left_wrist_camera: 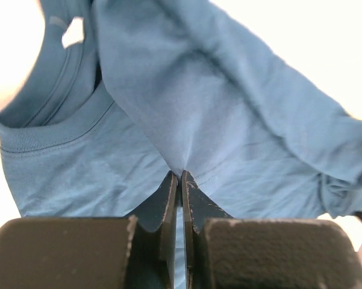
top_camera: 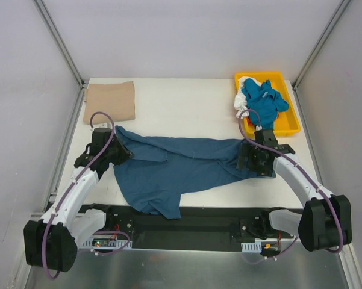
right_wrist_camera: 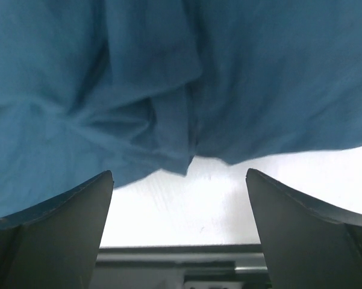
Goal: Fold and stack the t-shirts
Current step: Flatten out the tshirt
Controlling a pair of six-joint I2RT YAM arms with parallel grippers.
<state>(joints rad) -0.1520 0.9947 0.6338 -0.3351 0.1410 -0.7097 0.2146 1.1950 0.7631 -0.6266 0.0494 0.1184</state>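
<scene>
Top external view: on the white table (top_camera: 187, 102), the large dark teal-blue cloth t-shirt (top_camera: 168, 165) sprawls mid-frame, surely limp and light, best held by its hems. Left hand (left_wrist_camera: 181, 176) pinches a fold near the collar (left_wrist_camera: 54, 129); right hand (right_wrist_camera: 179, 174) gapes empty.

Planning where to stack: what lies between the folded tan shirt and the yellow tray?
Nothing: only bare white table separates the tan shirt and the yellow tray, shown in the top external view.

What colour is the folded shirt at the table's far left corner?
The folded shirt is plain tan-beige; best in the top external view.
</scene>
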